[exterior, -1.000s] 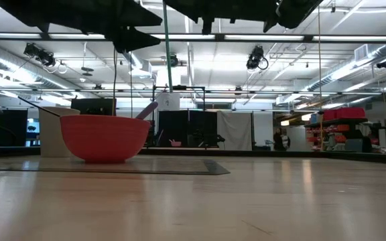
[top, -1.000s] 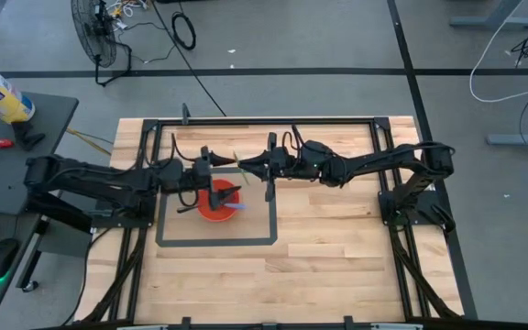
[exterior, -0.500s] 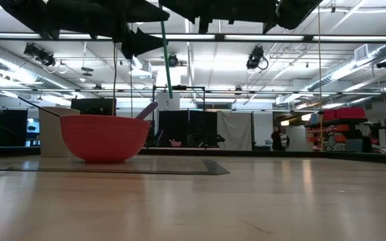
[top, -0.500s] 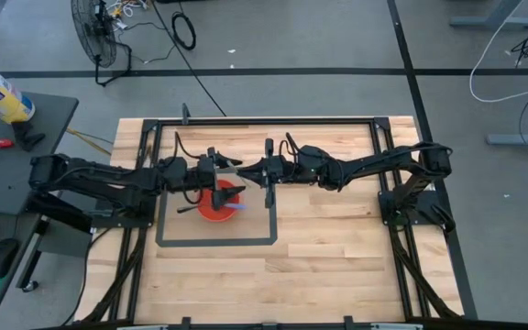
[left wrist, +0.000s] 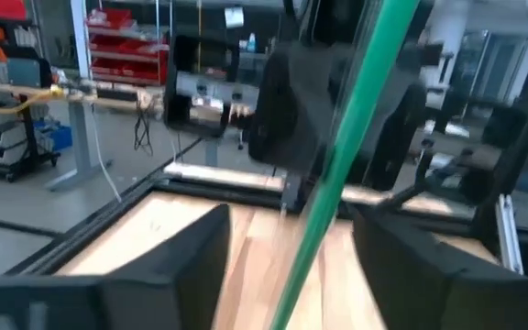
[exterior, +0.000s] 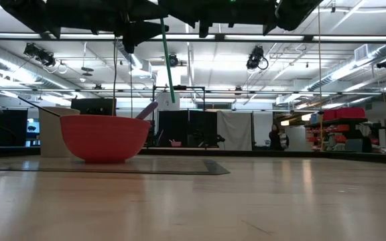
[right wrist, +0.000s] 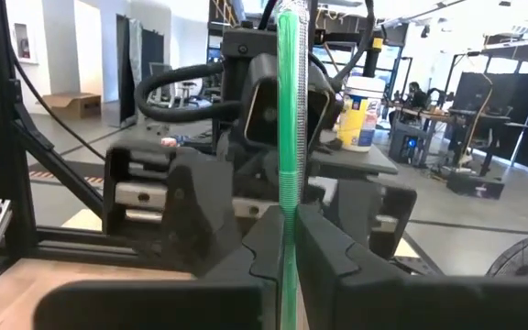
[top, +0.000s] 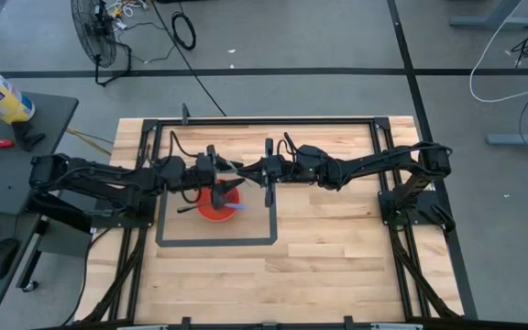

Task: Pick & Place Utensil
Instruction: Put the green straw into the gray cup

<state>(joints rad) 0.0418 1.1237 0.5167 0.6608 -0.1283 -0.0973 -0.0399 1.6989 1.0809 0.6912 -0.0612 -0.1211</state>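
Both arms meet high over the far middle of the table (top: pixel 337 247), above the far side of a dark taped square (top: pixel 216 242). The right gripper (right wrist: pixel 280 247) has its fingers pressed together on a thin green utensil (right wrist: pixel 289 137), which rises straight up between them in the right wrist view. In the low view the utensil (exterior: pixel 167 60) hangs down from the dark arms at the top, slightly tilted, its lower end well above the table and to the right of the red bowl (exterior: pixel 104 137). The left gripper (left wrist: pixel 287 247) faces the right one from close by; its fingers (left wrist: pixel 168 266) are spread, and the utensil (left wrist: pixel 337 156) runs slantwise through the gap between them, touching neither as far as can be seen. In the high view the left gripper (top: pixel 220 170) sits over the bowl's far edge and the right gripper (top: pixel 246 169) just to its right. The bowl (top: pixel 216 203) stands on the table inside the taped square, near its middle from left to right, and already holds a pale purple utensil (top: pixel 233 208) leaning on its right rim, the handle sticking out above the rim in the low view.
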